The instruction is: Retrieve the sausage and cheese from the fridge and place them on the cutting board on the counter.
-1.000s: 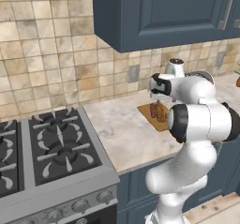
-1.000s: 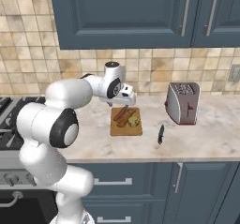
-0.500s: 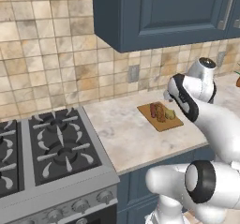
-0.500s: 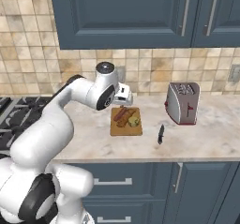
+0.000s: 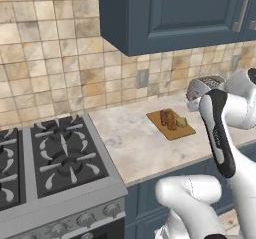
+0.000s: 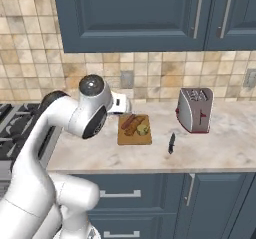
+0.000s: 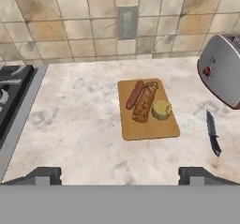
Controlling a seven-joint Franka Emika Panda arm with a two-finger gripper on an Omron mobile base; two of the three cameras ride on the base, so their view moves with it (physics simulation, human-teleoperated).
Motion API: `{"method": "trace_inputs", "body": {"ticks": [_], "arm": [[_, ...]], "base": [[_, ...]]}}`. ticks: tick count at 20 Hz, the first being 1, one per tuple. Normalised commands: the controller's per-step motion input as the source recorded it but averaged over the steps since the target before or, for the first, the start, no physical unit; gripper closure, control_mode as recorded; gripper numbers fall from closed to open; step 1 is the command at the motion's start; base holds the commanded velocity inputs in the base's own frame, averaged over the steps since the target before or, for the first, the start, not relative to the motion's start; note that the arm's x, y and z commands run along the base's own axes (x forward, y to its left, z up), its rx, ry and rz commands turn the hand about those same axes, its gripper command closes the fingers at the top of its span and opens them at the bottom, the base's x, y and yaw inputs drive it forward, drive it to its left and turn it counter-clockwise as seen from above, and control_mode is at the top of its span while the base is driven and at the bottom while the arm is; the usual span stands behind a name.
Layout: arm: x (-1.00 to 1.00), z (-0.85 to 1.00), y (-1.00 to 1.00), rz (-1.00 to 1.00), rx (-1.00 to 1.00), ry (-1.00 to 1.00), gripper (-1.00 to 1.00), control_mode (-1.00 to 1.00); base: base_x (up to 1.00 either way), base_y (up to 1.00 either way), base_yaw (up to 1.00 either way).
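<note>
Brown wood board (image 7: 149,109) lies in the middle of the hand view, flat on the beige surface (image 7: 79,124). On it are the red sausage (image 7: 134,94), a speckled log (image 7: 145,102) touching it, and the yellow cheese (image 7: 161,109) just beside the log. The hand (image 7: 120,175) is wide open and holds nothing; its two dark tips are cut off at the bottom. A toaster (image 7: 223,73) is cut off at the right edge, with a knife (image 7: 213,132) below it. The stove (image 7: 13,103) peeks in at the left.
</note>
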Motion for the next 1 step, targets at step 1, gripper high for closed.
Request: {"method": "trace_inputs", "body": {"ticks": [1], "arm": [[-0.66,0.26,0.39,0.07,0.00,-0.19,-1.00,-1.00]], "base": [[0.00,0.00,0.00]]}}
